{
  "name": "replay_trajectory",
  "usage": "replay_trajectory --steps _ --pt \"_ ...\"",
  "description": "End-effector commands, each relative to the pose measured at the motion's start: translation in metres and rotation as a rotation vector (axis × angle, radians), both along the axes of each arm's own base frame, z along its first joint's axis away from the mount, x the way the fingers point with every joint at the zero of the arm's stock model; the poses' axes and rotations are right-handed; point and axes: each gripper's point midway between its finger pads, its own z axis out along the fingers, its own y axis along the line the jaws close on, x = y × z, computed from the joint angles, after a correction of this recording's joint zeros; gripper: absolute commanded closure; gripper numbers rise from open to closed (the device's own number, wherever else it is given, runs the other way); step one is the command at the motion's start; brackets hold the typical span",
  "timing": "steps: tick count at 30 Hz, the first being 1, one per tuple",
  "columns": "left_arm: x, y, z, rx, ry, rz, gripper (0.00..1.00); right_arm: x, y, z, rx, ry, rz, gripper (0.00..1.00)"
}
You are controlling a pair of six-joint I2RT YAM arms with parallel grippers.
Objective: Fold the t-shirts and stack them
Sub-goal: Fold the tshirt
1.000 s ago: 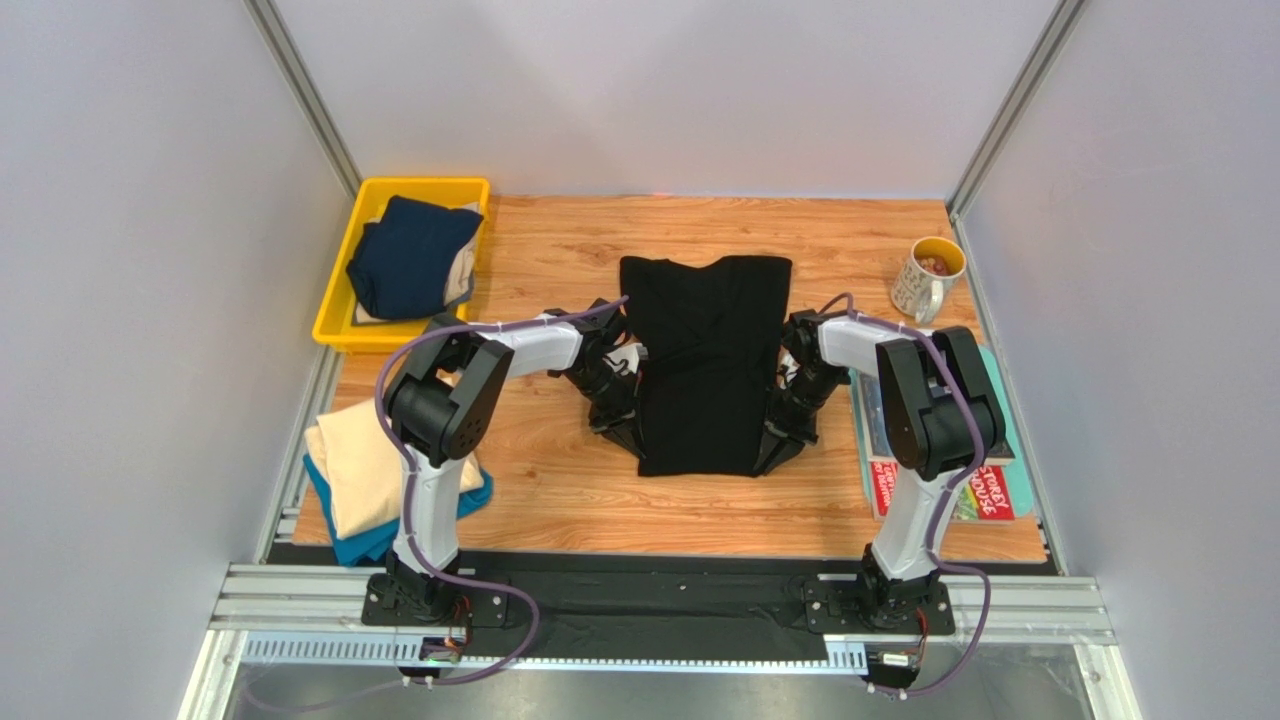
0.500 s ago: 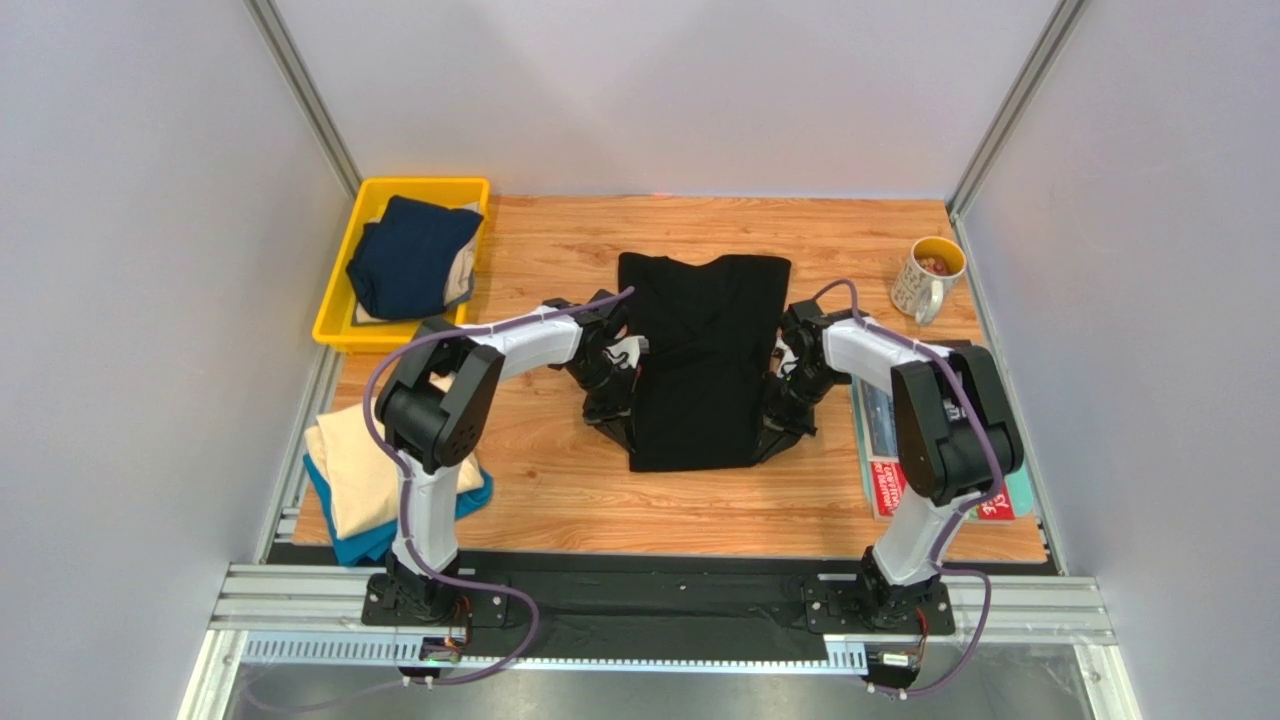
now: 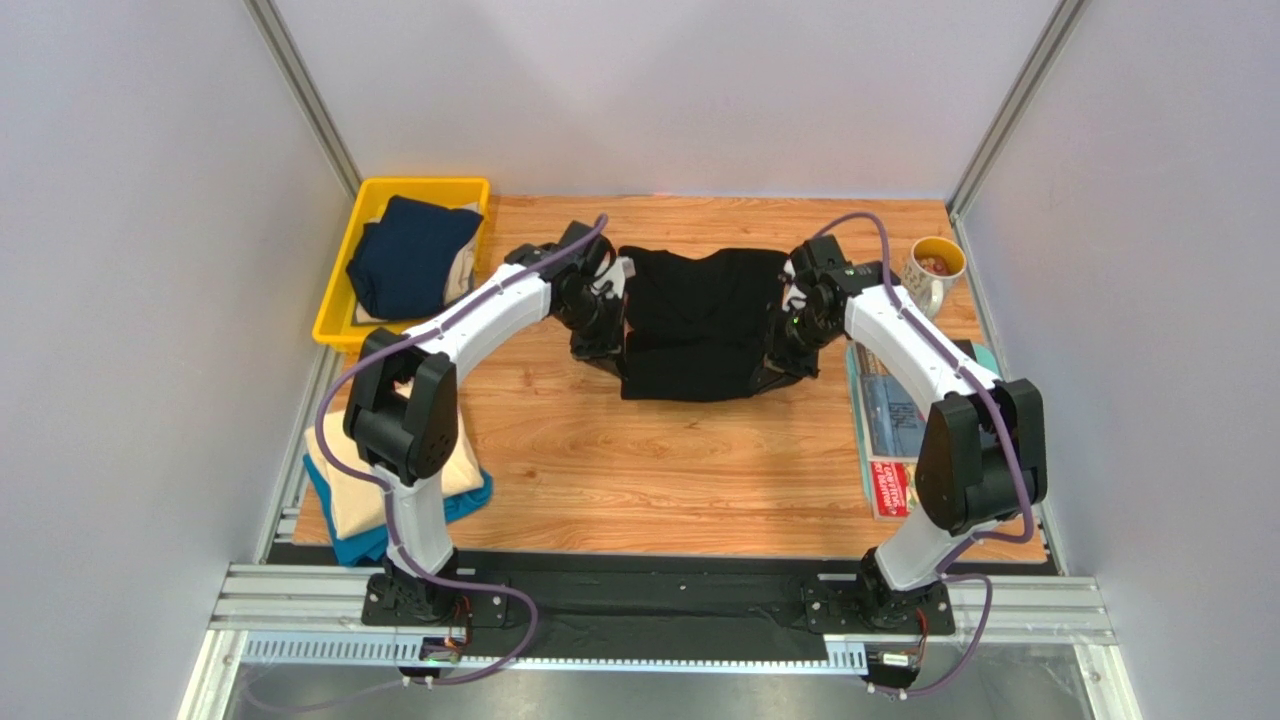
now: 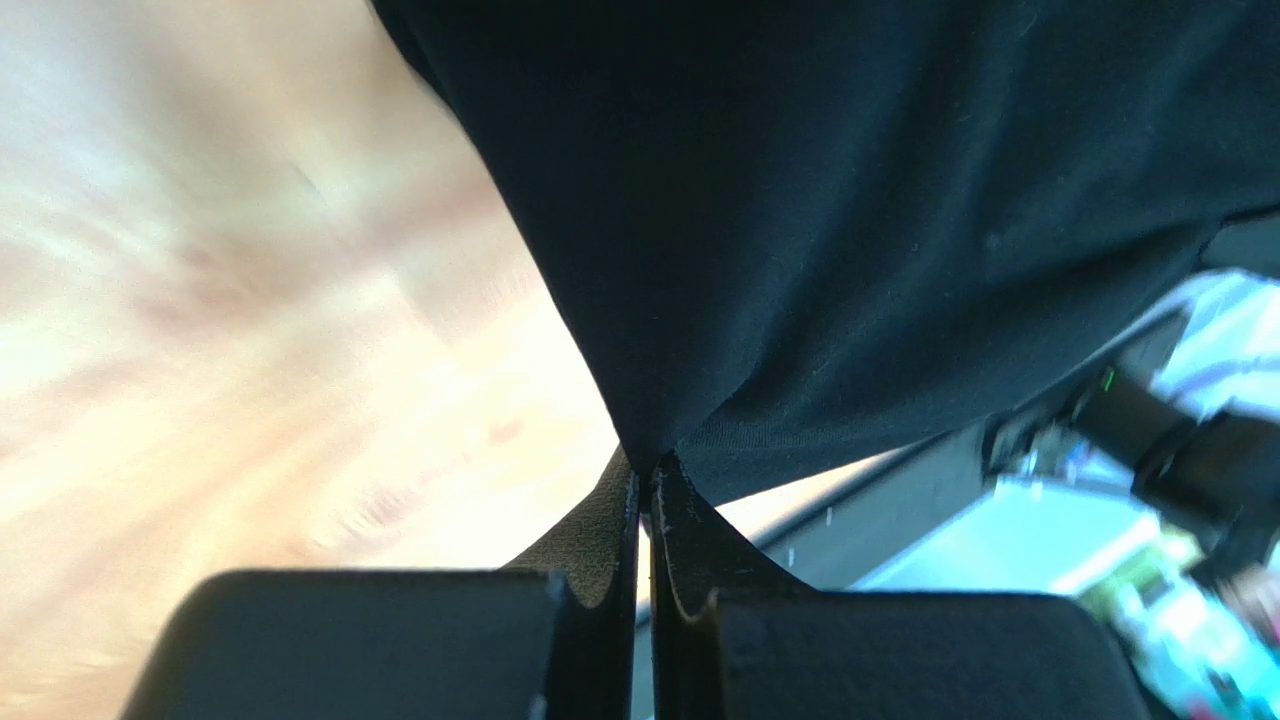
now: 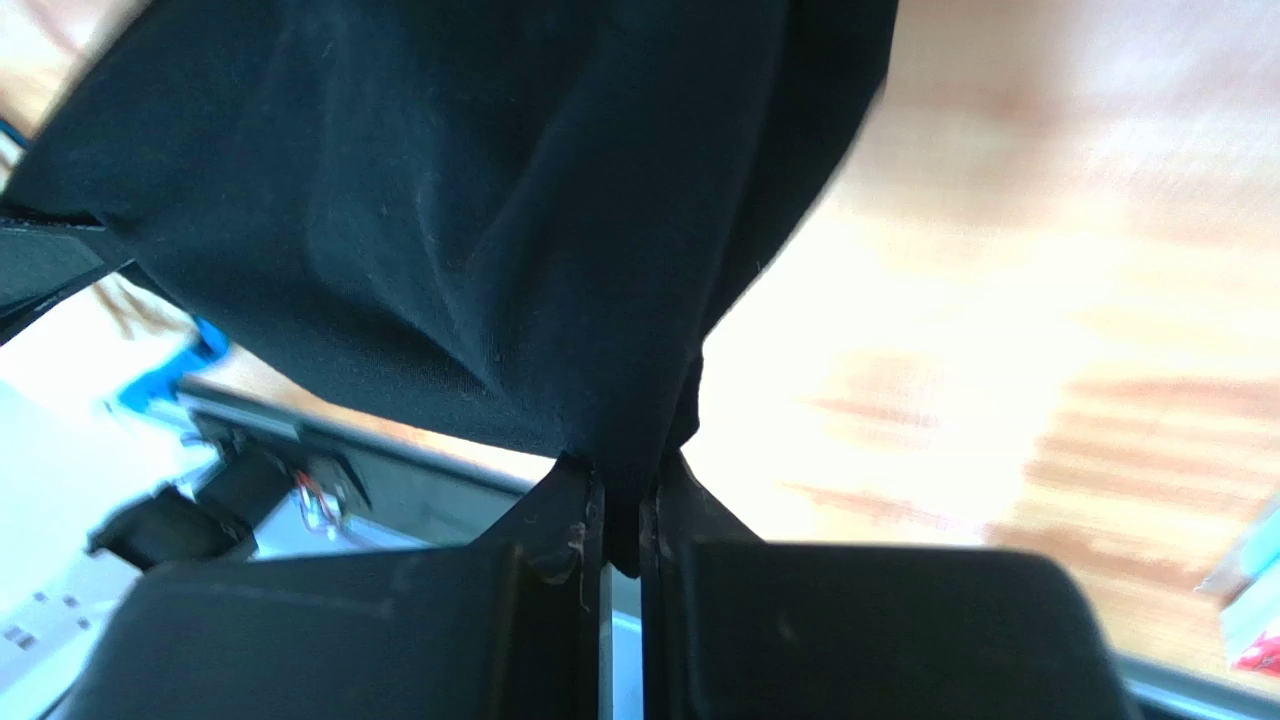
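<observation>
**Operator:** What differs from one second ago?

**Technician:** The black t-shirt point(image 3: 706, 323) then lay long on the table point(image 3: 646, 480), its near hem reaching towards the arm bases. Its near edge now sits much farther from the bases, and the cloth forms a short, wide rectangle at the far middle of the table. Both arms have extended away from their bases, the elbows opened out.

**Operator:** State of the jaws?

**Technician:** The left gripper point(image 4: 649, 488) has its jaws pressed together on a fold of the black t-shirt at the shirt's left edge. The right gripper point(image 5: 619, 488) pinches the shirt's right edge in the same way. In each wrist view the cloth rises from the fingertips in a taut cone.

**Operator:** Materials and shapes?

**Technician:** The black cloth is matte, soft and finely knit, with shallow creases radiating from each pinch point. The table is light wood with visible grain. The fingers are black, hard and wedge-shaped.

**Operator:** The other shirts?

**Technician:** The navy t-shirt point(image 3: 406, 255) lies folded in the yellow bin point(image 3: 334, 300), a rigid rectangular tray at the far left. The cream t-shirt point(image 3: 334, 473) lies folded on the teal t-shirt point(image 3: 346, 543) at the near left edge. A mug point(image 3: 929, 270) stands far right, with the magazines point(image 3: 890, 435) lying flat nearer the bases.
</observation>
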Motion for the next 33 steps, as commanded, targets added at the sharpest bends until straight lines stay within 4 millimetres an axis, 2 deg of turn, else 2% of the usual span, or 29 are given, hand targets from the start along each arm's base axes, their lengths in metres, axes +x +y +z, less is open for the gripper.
replay_trajectory --steps 1,2,3,4,5,6,7,8,9,10,11,12,13,17,21,27,28,30,31,33 --pt "0.063 0.004 0.028 0.016 -0.182 0.070 1.00 0.048 -0.009 0.028 -0.083 -0.144 -0.021 1.00" --pt "0.074 0.004 0.015 0.031 -0.165 0.077 1.00 0.066 -0.007 0.037 -0.085 -0.174 -0.024 1.00" --pt "0.090 -0.001 0.028 0.010 -0.204 0.078 1.00 0.078 -0.007 0.042 -0.088 -0.193 -0.024 1.00" --pt "0.098 -0.004 0.029 0.005 -0.212 0.077 1.00 0.086 -0.009 0.045 -0.100 -0.200 -0.028 1.00" --pt "0.108 -0.005 0.017 0.023 -0.206 0.073 1.00 0.106 -0.005 0.053 -0.097 -0.237 -0.028 1.00" --pt "0.123 -0.010 0.029 0.013 -0.253 0.077 1.00 0.115 -0.006 0.057 -0.103 -0.256 -0.022 1.00" --pt "0.131 -0.011 0.029 0.016 -0.269 0.078 1.00 0.123 -0.007 0.059 -0.115 -0.275 -0.018 1.00" --pt "0.140 -0.013 0.017 0.031 -0.264 0.079 1.00 0.132 -0.006 0.061 -0.122 -0.293 -0.014 1.00" --pt "0.152 -0.018 0.029 0.013 -0.307 0.081 1.00 0.145 -0.007 0.064 -0.131 -0.316 -0.015 1.00" --pt "0.158 -0.020 0.029 0.010 -0.316 0.082 1.00 0.152 -0.009 0.064 -0.155 -0.331 -0.008 1.00" --pt "0.165 -0.021 0.020 0.018 -0.311 0.087 1.00 0.159 -0.012 0.064 -0.165 -0.340 -0.013 1.00" --pt "0.173 -0.026 0.029 0.001 -0.336 0.098 1.00 0.167 -0.011 0.064 -0.173 -0.349 -0.013 1.00" --pt "0.178 -0.027 0.020 0.002 -0.327 0.102 1.00 0.171 -0.013 0.062 -0.180 -0.357 -0.012 1.00" --pt "0.191 -0.030 0.021 -0.016 -0.348 0.122 1.00 0.185 -0.017 0.050 -0.205 -0.366 -0.017 1.00" --pt "0.206 -0.027 0.038 -0.026 -0.429 0.138 1.00 0.193 -0.017 0.047 -0.210 -0.396 -0.013 1.00" --pt "0.233 -0.027 0.080 -0.059 -0.593 0.170 1.00 0.217 -0.017 0.071 -0.202 -0.529 -0.038 1.00" --pt "0.238 -0.025 0.079 -0.059 -0.599 0.178 1.00 0.224 -0.015 0.075 -0.197 -0.560 -0.041 1.00" --pt "0.247 -0.027 0.088 -0.079 -0.629 0.186 1.00 0.237 -0.014 0.075 -0.194 -0.584 -0.048 1.00" --pt "0.250 -0.027 0.081 -0.082 -0.619 0.185 1.00 0.242 -0.014 0.075 -0.194 -0.588 -0.052 1.00" --pt "0.257 -0.028 0.083 -0.098 -0.630 0.196 1.00 0.255 -0.014 0.070 -0.196 -0.595 -0.060 1.00"
